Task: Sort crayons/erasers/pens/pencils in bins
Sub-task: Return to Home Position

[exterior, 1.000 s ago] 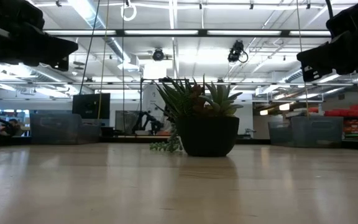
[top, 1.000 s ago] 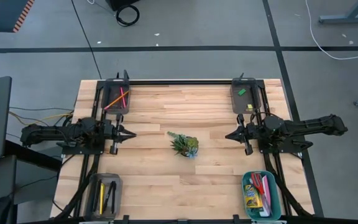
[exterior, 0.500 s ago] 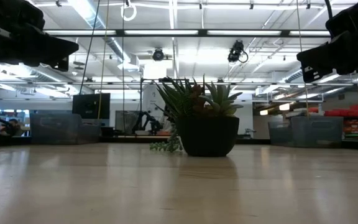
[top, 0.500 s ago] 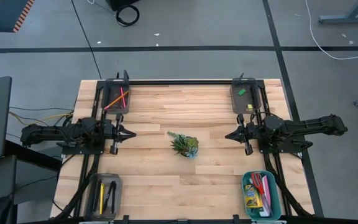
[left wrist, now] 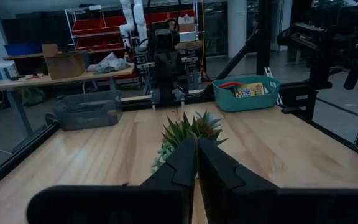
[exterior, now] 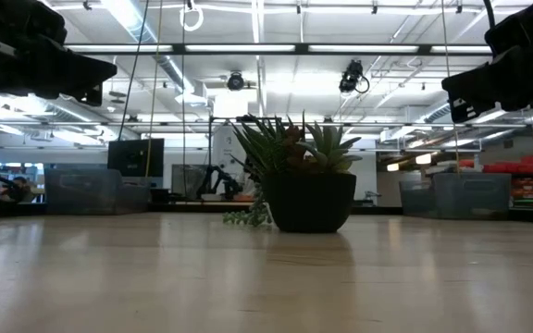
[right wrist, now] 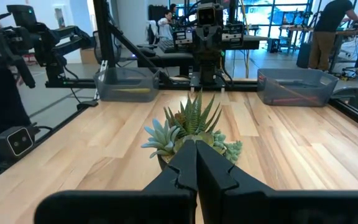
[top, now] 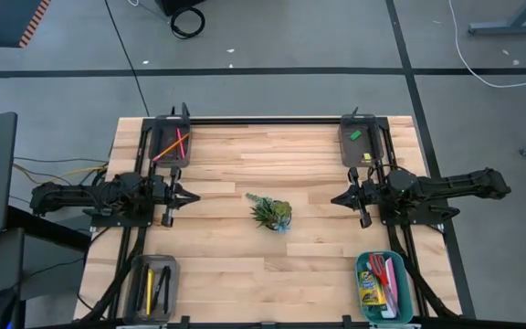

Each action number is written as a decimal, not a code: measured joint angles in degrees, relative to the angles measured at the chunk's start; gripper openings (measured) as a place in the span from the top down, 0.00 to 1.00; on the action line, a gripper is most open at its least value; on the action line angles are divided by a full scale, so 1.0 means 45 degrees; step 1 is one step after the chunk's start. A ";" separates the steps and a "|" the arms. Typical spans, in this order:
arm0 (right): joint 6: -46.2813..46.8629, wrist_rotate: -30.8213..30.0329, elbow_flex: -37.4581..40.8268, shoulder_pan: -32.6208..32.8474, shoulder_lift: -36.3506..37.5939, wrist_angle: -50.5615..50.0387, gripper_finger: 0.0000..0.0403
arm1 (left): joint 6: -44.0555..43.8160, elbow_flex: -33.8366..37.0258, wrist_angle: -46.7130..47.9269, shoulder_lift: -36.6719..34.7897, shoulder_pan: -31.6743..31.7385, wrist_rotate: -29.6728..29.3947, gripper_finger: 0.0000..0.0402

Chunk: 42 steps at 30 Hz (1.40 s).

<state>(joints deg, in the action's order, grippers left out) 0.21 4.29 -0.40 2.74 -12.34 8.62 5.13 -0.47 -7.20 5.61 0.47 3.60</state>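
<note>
While your left gripper and right gripper are resting clenched and empty, you are facing likely light, stiff pencils in the upper-left bin, probably best pinched mid-shaft

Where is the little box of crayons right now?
In the high view, the crayon box lies inside the teal bin at the lower right corner of the table, on the robot's right side, away from the plant in the middle.

Potted plant standing alone mid-table, bare wood open all round it, bins tucked into the four corners, wide lanes between them
</note>
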 joint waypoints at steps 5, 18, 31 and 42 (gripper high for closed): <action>0.0000 0.0003 0.0000 0.0000 0.0000 0.0005 0.98 | 0.0004 0.0000 0.0000 -0.0001 0.0000 0.0000 0.93; 0.0000 0.0002 0.0000 0.0000 0.0000 0.0005 0.98 | 0.0009 0.0000 0.0000 0.0000 0.0000 0.0000 0.94; -0.0005 0.0005 0.0000 0.0000 0.0000 0.0005 0.98 | 0.0010 0.0000 0.0000 -0.0002 0.0000 0.0000 0.91; -0.0005 0.0005 0.0000 0.0000 0.0000 0.0005 0.98 | 0.0004 0.0000 0.0000 0.0000 0.0000 0.0000 0.94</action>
<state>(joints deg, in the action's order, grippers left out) 0.19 4.32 -0.40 2.74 -12.34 8.64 5.15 -0.47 -7.20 5.61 0.47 3.60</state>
